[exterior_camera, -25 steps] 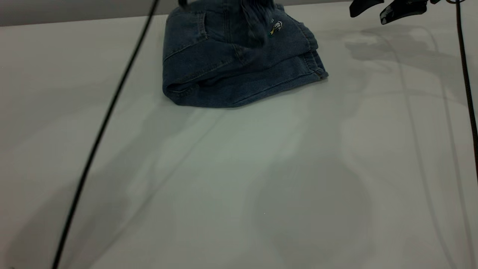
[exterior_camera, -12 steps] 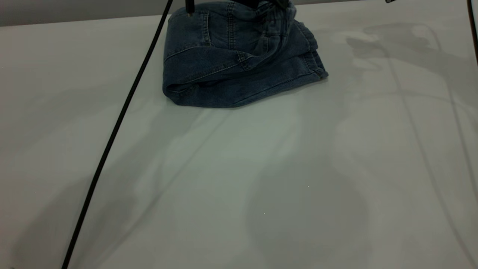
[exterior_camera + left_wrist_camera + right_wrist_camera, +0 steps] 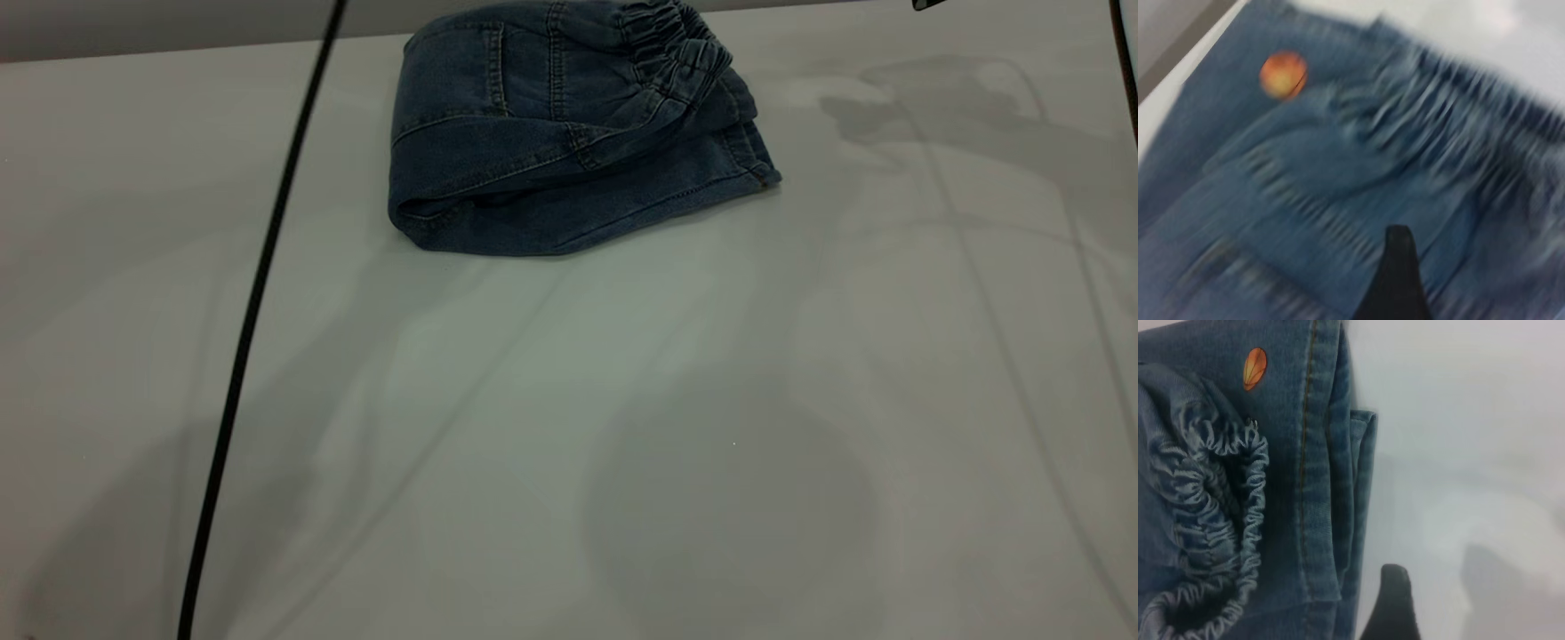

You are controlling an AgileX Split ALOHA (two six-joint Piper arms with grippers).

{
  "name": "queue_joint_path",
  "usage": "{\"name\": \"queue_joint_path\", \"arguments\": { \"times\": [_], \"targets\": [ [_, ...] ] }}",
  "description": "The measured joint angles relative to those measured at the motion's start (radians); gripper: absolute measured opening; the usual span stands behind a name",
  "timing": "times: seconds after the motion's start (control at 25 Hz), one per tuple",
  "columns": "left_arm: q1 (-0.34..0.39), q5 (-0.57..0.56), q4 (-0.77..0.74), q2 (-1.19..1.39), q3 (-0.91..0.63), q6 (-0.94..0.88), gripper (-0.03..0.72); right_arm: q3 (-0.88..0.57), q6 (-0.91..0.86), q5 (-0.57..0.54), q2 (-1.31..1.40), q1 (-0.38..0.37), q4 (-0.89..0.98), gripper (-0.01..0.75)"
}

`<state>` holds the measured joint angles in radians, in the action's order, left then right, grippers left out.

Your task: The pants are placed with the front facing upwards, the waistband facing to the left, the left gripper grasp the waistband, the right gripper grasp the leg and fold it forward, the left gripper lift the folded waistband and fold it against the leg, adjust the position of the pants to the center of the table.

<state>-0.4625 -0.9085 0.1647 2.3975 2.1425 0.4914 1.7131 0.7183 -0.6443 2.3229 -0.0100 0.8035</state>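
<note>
We are looking at the pants point(image 3: 569, 142) lying folded into a thick bundle at the far edge of the counter point(image 3: 569, 427), up around twelve o'clock in the exterior view and well away from the middle. Starting at the left, a thin black cable point(image 3: 258, 311) is running across the counter from seven o'clock up toward eleven. The left pincer point(image 3: 1395, 267) is showing only as one dark fingertip above the denim in its wrist view, so we cannot tell whether it is released or clenched; nothing seems to be caught in it.

Moving right, the fold line is curving round the bundle's nine o'clock side, and the long axis is running from there toward three o'clock, tilted slightly. The waistband point(image 3: 676, 44) is sitting on top at the one o'clock corner, its gathered ruffles facing right, and the leg hems are stacking below it at three o'clock.

We are judging this as soft, light denim: floppy, several layers thick, likely to slump or unfold if lifted by one layer. For the centring step, we would take the folded edge or pinch all the layers at the hems, and slide rather than lift.

Furthest right, the right pincer point(image 3: 1395, 603) is also just one dark tip over bare counter beside the hems; again we cannot tell its grip.
</note>
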Motion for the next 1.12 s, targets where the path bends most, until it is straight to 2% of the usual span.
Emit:
{"name": "queue_joint_path", "arguments": {
  "times": [0.16,0.32,0.88,1.12],
  "targets": [
    [0.001,-0.096,-0.200,0.013,0.006,0.000,0.564,0.000,0.002,-0.013,0.000,0.000,0.000,0.514],
    [0.001,-0.067,-0.279,0.047,0.005,-0.001,0.564,0.000,0.002,-0.016,0.000,0.000,0.000,0.514],
    [0.001,0.101,-0.216,0.212,0.005,-0.002,0.564,0.000,0.007,-0.022,0.000,0.000,0.003,0.514],
    [-0.020,0.060,-0.213,0.223,0.006,0.056,0.564,0.000,0.011,-0.006,0.000,0.000,0.002,0.514]
  ]
}}
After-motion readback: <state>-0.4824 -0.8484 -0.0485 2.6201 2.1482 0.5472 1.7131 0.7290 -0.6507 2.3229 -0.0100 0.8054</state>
